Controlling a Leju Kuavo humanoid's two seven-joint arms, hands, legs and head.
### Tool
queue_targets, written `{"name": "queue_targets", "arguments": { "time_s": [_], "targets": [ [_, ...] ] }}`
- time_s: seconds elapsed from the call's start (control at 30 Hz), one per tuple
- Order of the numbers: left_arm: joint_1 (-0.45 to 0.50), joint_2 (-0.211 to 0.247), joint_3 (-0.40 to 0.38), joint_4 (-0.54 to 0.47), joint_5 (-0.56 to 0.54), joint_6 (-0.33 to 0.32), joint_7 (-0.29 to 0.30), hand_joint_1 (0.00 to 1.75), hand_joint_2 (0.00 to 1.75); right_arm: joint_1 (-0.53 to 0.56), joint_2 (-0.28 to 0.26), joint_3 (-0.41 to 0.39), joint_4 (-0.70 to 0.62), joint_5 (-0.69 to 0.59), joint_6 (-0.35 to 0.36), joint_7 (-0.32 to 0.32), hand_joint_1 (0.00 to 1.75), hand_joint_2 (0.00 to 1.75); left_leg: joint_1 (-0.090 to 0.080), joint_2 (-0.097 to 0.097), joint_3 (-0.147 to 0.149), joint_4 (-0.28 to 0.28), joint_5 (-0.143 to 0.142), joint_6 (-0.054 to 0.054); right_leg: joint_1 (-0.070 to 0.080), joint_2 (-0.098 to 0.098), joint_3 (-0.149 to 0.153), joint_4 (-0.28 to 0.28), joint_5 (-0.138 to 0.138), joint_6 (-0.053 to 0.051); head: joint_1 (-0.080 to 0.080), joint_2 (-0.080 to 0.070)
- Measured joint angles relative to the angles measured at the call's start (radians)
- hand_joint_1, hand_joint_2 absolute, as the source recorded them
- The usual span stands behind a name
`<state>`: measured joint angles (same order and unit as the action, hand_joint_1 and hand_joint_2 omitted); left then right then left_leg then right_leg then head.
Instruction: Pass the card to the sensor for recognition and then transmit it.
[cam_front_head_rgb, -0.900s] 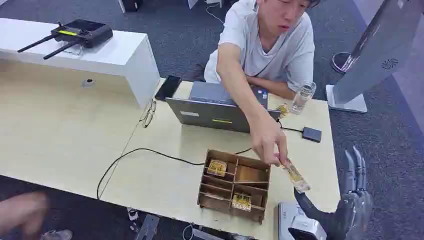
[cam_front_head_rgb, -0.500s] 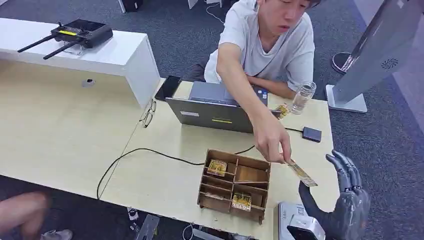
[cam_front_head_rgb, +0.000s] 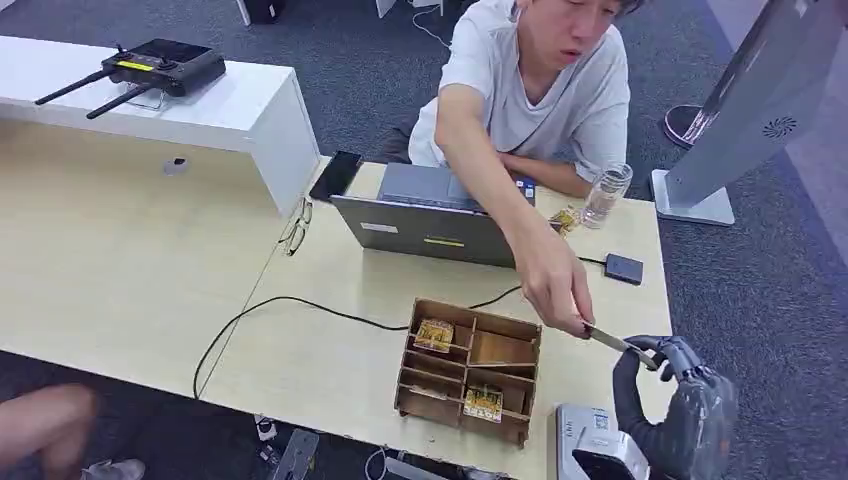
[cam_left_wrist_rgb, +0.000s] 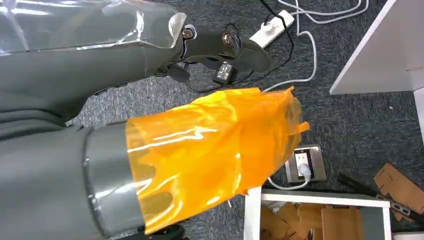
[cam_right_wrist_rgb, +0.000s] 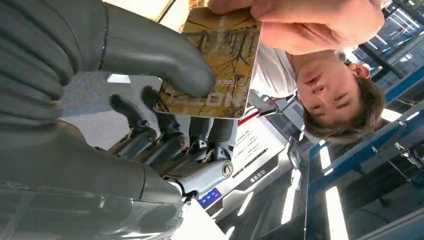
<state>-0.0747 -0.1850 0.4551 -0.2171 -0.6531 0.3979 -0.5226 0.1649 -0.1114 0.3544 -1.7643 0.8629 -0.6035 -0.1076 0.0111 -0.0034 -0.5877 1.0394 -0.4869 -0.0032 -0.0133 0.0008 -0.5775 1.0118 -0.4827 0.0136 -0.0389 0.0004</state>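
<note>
A person's hand (cam_front_head_rgb: 553, 287) reaches across the table and holds out a thin yellow-brown card (cam_front_head_rgb: 610, 342). My right hand (cam_front_head_rgb: 678, 402) is at the table's near right corner, fingers curled over the card's far end and thumb raised beneath it. In the right wrist view my thumb (cam_right_wrist_rgb: 150, 55) presses on the card (cam_right_wrist_rgb: 220, 65), dark fingers lie behind it, and the person's hand (cam_right_wrist_rgb: 310, 22) still grips the other end. A white sensor unit (cam_front_head_rgb: 590, 450) sits just below my right hand. My left hand (cam_left_wrist_rgb: 200, 145), partly wrapped in orange film, hangs over the floor.
A wooden divider box (cam_front_head_rgb: 505, 350) with cards in its compartments stands left of my right hand. Behind it are a laptop (cam_front_head_rgb: 425, 220), a black cable (cam_front_head_rgb: 280, 300), a small grey box (cam_front_head_rgb: 624, 268) and a glass jar (cam_front_head_rgb: 606, 193). The person sits across the table.
The person lowered the card toward my right hand. My right hand's fingers went from upright and spread to curled over the card's end.
</note>
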Motion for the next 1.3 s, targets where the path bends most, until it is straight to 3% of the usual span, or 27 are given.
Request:
{"name": "queue_targets", "arguments": {
  "time_s": [0.37,0.57,0.63,0.77,0.9,1.07,1.3],
  "targets": [
    [0.0,0.0,-0.001,0.0,0.006,0.001,-0.002,0.0,0.0,0.0,-0.01,0.021,0.0,-0.083,0.052,-0.014,1.75,1.75,0.0,0.0,0.0,0.0,0.0,0.0,0.0,0.0,0.0,0.0,0.0,0.0,0.0,0.0],
    [0.001,0.0,-0.001,0.0,0.025,0.004,-0.014,0.0,0.0,0.0,-0.034,0.04,-0.014,-0.25,0.136,-0.037,1.75,1.75,0.0,0.0,0.0,0.0,0.0,0.0,0.0,0.0,0.0,0.0,0.0,0.0,0.0,0.0],
    [0.0,0.0,-0.001,0.0,0.034,0.006,-0.014,0.0,0.0,0.0,-0.045,0.043,-0.02,-0.337,0.195,-0.021,1.75,1.75,0.0,0.0,0.0,0.0,0.0,0.0,0.0,0.0,0.0,0.0,0.0,0.0,0.0,0.0],
    [0.0,0.0,0.002,0.0,0.045,0.013,-0.017,0.0,0.0,0.014,-0.098,0.043,-0.021,-0.548,0.309,0.025,1.75,1.75,0.0,-0.001,0.0,0.0,0.0,0.0,0.0,-0.001,0.0,0.0,0.0,0.0,0.0,0.0],
    [0.001,0.0,0.003,0.0,0.051,0.023,-0.019,0.0,0.0,0.052,-0.174,0.042,-0.018,-0.704,0.362,0.05,1.75,1.75,0.0,-0.001,0.0,0.0,0.0,0.0,0.0,-0.001,0.0,0.0,0.0,0.0,0.0,0.0],
    [0.001,0.0,0.003,0.0,0.052,0.028,-0.019,0.0,0.0,0.087,-0.245,0.042,-0.015,-0.795,0.389,0.076,1.75,1.75,0.0,0.0,0.0,0.0,-0.001,0.0,0.0,-0.001,0.0,0.0,0.0,0.0,0.0,0.0],
    [0.001,0.0,0.003,0.0,0.052,0.031,-0.019,0.0,0.0,0.112,-0.302,0.046,-0.008,-0.853,0.401,0.087,1.75,1.75,0.0,0.0,0.0,0.0,0.0,0.0,0.0,-0.001,0.0,0.0,0.0,0.0,0.0,0.0]
  ]
}}
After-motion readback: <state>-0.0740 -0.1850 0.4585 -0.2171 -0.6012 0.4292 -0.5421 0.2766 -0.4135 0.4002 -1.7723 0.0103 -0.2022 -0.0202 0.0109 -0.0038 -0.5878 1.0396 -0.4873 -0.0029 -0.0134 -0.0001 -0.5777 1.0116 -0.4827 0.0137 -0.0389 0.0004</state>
